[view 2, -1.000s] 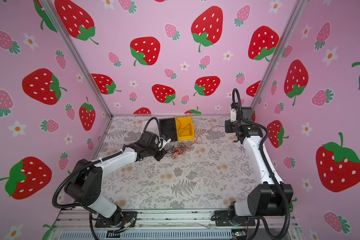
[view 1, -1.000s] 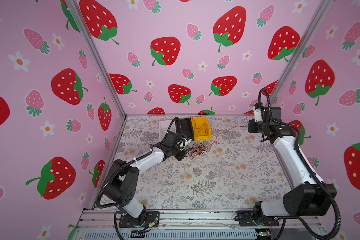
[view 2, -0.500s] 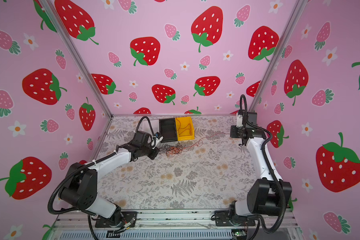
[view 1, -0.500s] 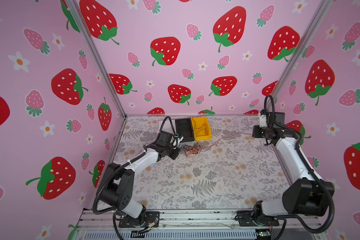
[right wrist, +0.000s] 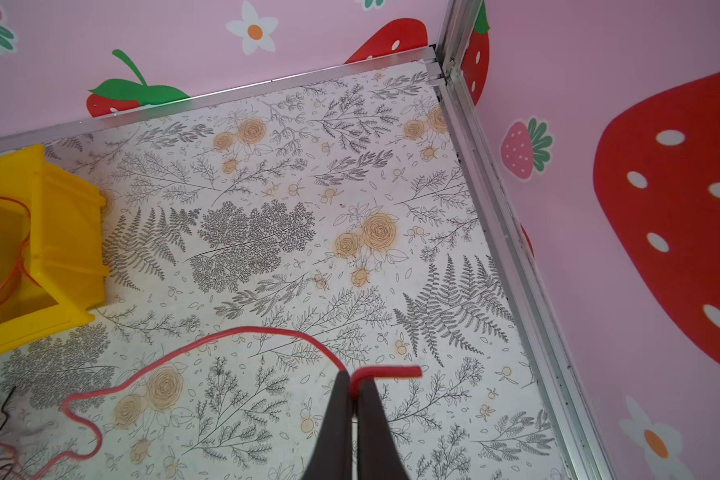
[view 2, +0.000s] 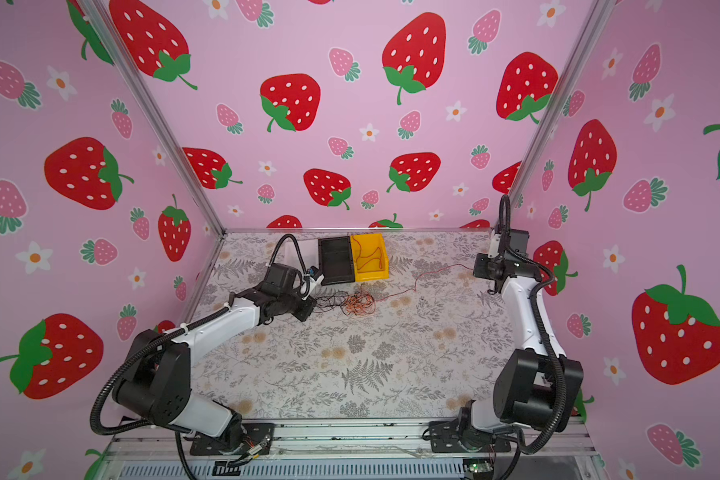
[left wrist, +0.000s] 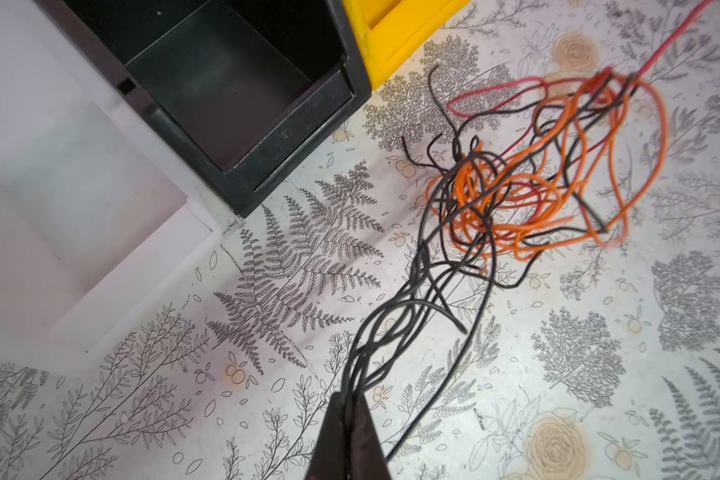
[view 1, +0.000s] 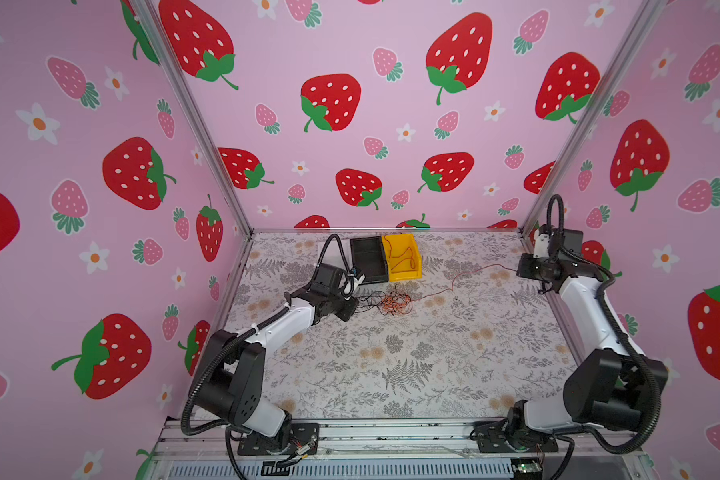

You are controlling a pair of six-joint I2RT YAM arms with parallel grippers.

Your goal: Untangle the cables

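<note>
Red cable (right wrist: 262, 328) farther rightward, axis left-right

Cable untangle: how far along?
Done: one thin cable lies in the yellow bin; the black bin is empty. In hand: right gripper shut on the red cable, which is stretched out of the tangle; left gripper shut on the black cables. Left: the tangle's orange, black and red strands are knotted together.
</note>
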